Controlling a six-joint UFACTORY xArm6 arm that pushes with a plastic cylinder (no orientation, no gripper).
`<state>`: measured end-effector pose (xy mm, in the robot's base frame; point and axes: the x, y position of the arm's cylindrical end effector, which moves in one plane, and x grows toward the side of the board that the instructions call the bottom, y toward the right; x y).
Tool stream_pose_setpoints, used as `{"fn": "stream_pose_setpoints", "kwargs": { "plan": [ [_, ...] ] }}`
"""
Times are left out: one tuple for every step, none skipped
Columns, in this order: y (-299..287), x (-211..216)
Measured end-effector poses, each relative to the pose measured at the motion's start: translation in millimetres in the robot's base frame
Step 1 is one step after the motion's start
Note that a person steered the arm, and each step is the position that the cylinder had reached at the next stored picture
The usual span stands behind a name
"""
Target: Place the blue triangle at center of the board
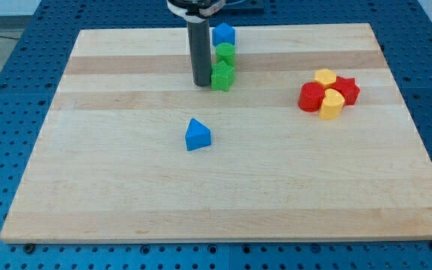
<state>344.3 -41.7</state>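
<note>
The blue triangle (197,135) lies on the wooden board (126,187), a little left of and below the board's middle. My tip (202,83) stands near the view's top centre, above the triangle and apart from it. The tip is right beside the left edge of a green star block (223,76).
A green block (225,52) and a blue block (223,34) sit in a line above the green star. At the view's right is a cluster: a red block (311,97), a red star (346,89), a yellow block (325,76) and a yellow block (331,104).
</note>
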Motion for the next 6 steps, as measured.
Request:
{"fn": "stream_pose_setpoints", "kwargs": {
  "plan": [
    [4.9,0.0],
    [4.9,0.0],
    [-2.4,5.3],
    [2.6,40.6],
    [57.3,69.2],
    [95.6,103.3]
  ]
}}
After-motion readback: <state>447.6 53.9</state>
